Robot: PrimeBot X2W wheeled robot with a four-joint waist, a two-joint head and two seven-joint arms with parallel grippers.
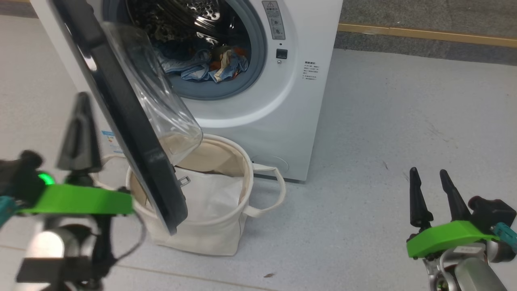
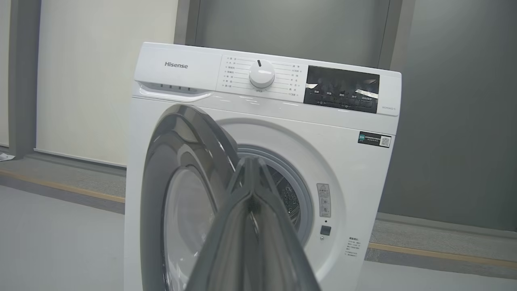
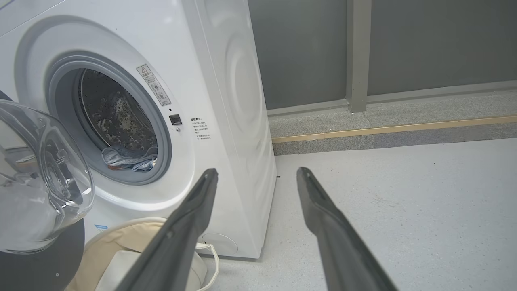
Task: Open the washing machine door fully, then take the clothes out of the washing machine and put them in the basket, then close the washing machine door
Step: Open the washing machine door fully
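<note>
Your left gripper [image 1: 82, 106]: fingers pressed together, nothing between them. It's in front of the washing machine [image 1: 291, 121], on the outer side of the washing machine door [image 1: 121, 101]; can't tell whether it touches the door. The door is swung partway out from the machine's front, glass dome [image 1: 161, 101] facing the opening, lower edge hanging over the basket [image 1: 202, 238]. The basket stands just in front of the machine, below the opening, white liner [image 1: 210, 194] inside. The clothes [image 1: 206, 66] lie at the bottom of the drum [image 1: 194, 16] inside the machine, just behind the grey opening rim [image 1: 258, 60]. Your right gripper [image 1: 428, 173]: fingers spread apart, empty, well clear of the machine, off to the right of its front, above the floor [image 1: 383, 121].
</note>
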